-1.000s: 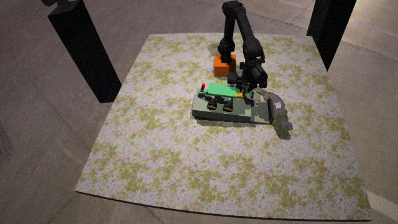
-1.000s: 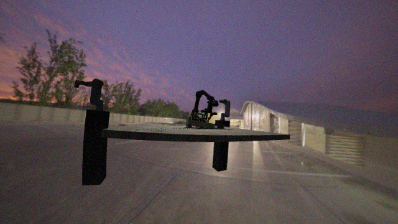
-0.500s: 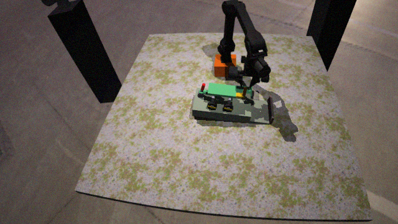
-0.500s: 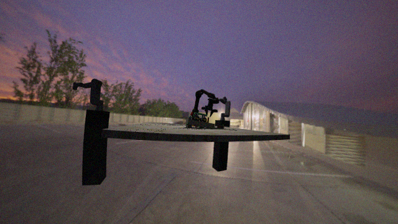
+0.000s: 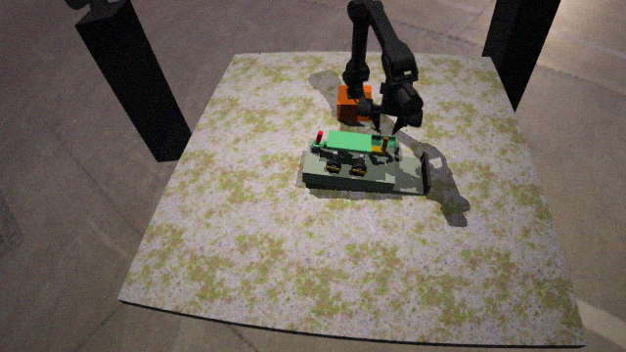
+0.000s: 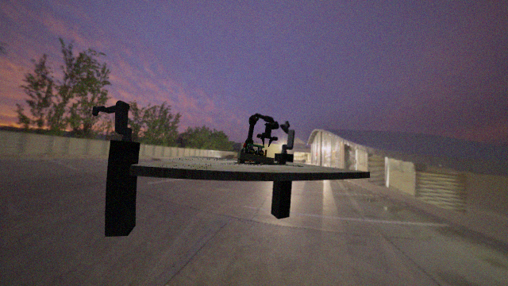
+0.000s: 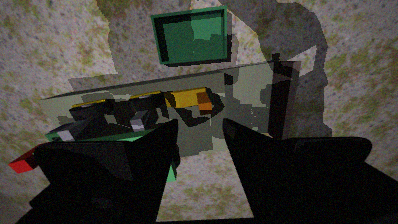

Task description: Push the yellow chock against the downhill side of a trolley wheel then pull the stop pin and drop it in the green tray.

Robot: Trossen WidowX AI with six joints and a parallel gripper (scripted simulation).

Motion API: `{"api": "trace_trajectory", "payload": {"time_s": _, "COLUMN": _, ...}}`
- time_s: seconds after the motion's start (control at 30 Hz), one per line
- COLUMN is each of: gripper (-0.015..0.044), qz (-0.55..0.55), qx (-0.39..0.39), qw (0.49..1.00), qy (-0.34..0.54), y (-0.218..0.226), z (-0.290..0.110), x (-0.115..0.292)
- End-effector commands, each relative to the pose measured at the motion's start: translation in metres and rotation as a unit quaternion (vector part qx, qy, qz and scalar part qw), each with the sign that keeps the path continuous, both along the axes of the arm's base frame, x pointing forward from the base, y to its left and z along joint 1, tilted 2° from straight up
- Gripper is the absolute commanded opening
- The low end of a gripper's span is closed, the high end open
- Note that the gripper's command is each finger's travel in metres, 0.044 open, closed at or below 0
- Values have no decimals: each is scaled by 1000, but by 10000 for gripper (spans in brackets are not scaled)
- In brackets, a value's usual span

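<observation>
From above: one speckled green-and-cream table top, one grey ramp with a dark end wall at its right, one green-decked trolley on it. Two yellow-hubbed wheels counted on the near side. One red-headed stop pin at the trolley's left end. One yellow chock with orange handle at the trolley's right end, on the far side of the ramp; contact with a wheel not clear. One black arm bent over from an orange base block, gripper poised above the chock, parted about halfway, gripping nothing. Two black posts at the far corners, grey pavement around.

From outside: one thin table slab on black supports, arm and gripper small against a purple dusk sky, trees left, low buildings right. Details of trolley too small to tell.

From the wrist: two dark fingers spread with an open gap, nothing between. One chock beyond them beside dark wheels, one green tray on the mottled surface past the ramp, pin head at lower left.
</observation>
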State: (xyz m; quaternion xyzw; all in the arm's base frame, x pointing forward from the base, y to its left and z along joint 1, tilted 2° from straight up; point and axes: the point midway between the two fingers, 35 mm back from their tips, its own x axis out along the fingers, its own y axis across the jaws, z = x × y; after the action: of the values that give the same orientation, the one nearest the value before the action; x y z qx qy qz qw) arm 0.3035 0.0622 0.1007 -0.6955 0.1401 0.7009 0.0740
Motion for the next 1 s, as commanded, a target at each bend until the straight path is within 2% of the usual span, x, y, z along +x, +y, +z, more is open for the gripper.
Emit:
{"api": "trace_trajectory", "payload": {"time_s": 0.0, "gripper": 190, "qz": -102, "qx": -1, "qw": 994, "qy": -28, "y": -22, "z": 14, "x": 8}}
{"api": "trace_trajectory", "payload": {"time_s": 0.27, "gripper": 190, "qz": -366, "qx": -50, "qw": 927, "qy": -64, "y": -92, "z": 25, "x": 12}}
{"api": "trace_trajectory", "payload": {"time_s": 0.57, "gripper": 190, "qz": -622, "qx": -107, "qw": 767, "qy": -111, "y": -175, "z": 40, "x": -2}}
{"api": "trace_trajectory", "payload": {"time_s": 0.63, "gripper": 190, "qz": -639, "qx": -111, "qw": 752, "qy": -115, "y": -181, "z": 42, "x": -4}}
{"api": "trace_trajectory", "payload": {"time_s": 0.97, "gripper": 190, "qz": -639, "qx": -111, "qw": 752, "qy": -115, "y": -183, "z": 37, "x": -4}}
